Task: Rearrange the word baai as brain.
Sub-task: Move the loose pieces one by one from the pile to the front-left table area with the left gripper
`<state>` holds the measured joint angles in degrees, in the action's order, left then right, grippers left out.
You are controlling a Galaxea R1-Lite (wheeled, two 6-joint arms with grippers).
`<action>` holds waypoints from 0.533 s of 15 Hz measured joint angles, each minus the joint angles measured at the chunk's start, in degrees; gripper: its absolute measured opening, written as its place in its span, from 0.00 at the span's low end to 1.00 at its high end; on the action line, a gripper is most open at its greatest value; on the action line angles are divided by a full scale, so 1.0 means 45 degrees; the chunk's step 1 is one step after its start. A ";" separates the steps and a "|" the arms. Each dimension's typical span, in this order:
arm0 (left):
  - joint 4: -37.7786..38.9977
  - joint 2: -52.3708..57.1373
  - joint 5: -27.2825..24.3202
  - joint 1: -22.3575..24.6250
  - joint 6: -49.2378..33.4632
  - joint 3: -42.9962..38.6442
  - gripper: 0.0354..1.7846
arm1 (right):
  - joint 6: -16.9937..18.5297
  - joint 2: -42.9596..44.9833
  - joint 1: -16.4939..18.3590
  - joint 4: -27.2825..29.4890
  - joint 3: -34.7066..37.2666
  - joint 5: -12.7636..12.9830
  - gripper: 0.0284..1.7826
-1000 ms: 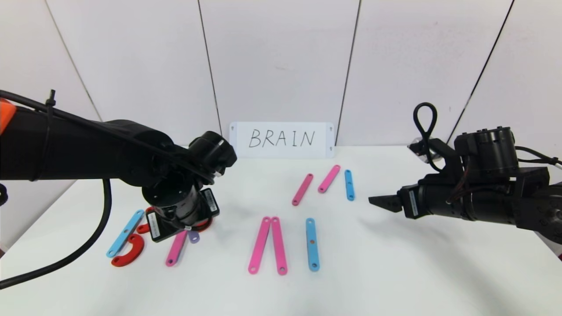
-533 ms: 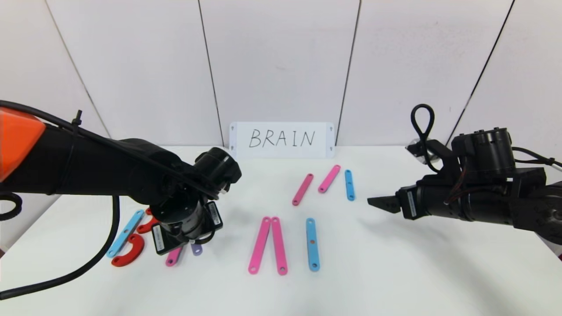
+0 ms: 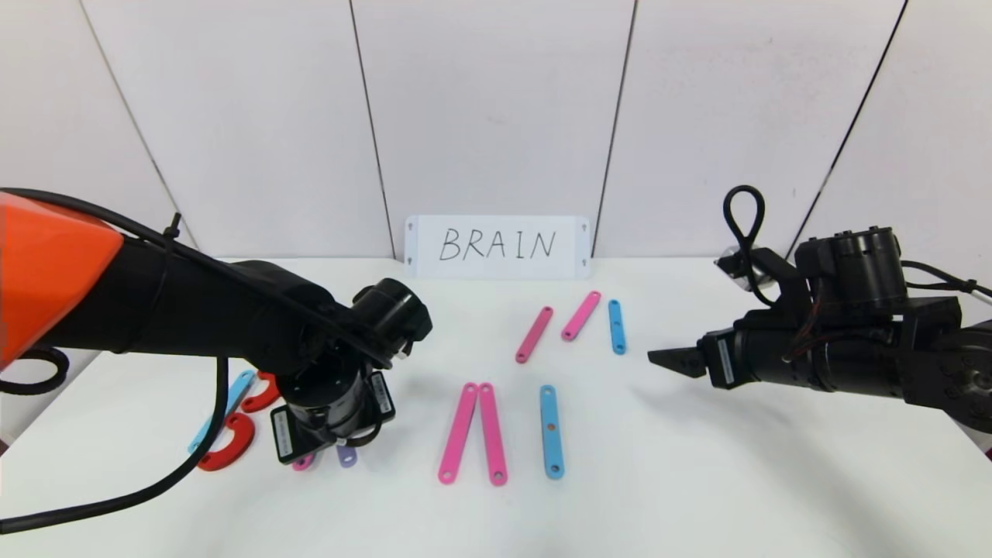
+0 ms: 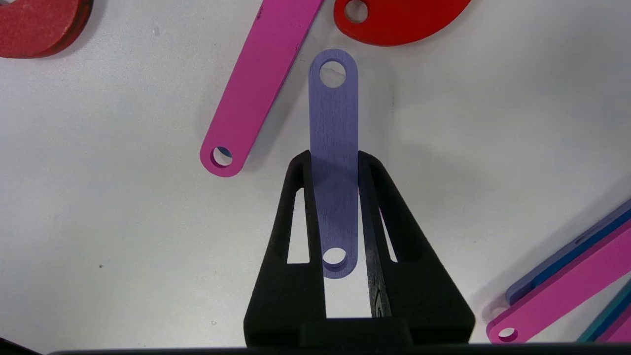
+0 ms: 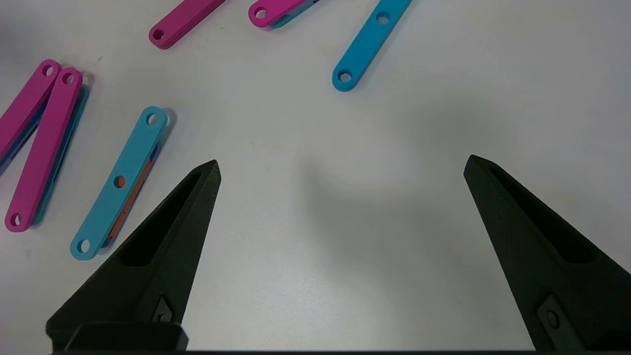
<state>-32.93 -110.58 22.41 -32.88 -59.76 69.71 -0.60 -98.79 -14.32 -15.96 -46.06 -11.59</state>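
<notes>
Hiding under the arm in the head view, the left gripper's fingers show only in its wrist view, clamped on the short purple strip [image 4: 334,148] beside a pink strip [image 4: 256,88] at 7 o'clock on the counter [image 3: 697,480]. Wide apart, the right gripper [image 5: 340,167] hovers over bare counter at 3 o'clock, near a blue strip [image 5: 118,182].

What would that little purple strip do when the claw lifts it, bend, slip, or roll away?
The purple strip looks flat and rigid, lying straight along its length, so it probably won't flop. It seems thin and small, so likely light. The left claw pinches only its narrow edges, so it might slip or swivel in the grip. Being flat, it shouldn't roll on the table.
</notes>
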 joint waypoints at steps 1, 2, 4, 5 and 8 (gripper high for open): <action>-0.0008 -0.0033 -0.0005 0.0005 0.0005 -0.0011 0.14 | 0.0005 0.0000 0.0000 -0.0005 0.0000 0.0000 0.97; -0.0019 -0.0049 -0.0024 0.0000 0.0000 -0.0030 0.14 | 0.0005 0.0000 0.0000 -0.0005 -0.0005 -0.0003 0.97; -0.0024 -0.0087 -0.0079 -0.0011 0.0000 -0.0043 0.14 | 0.0000 0.0000 0.0005 0.0000 -0.0005 0.0000 0.97; -0.0024 -0.0122 -0.0092 -0.0011 -0.0005 -0.0049 0.14 | 0.0005 0.0000 0.0005 -0.0005 -0.0005 -0.0003 0.97; -0.0019 -0.0233 -0.0165 -0.0005 0.0000 -0.0043 0.14 | 0.0000 0.0000 0.0005 -0.0005 -0.0005 0.0000 0.97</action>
<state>-33.01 -111.63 21.66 -32.90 -59.76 69.51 -0.60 -98.79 -14.30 -15.98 -46.08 -11.59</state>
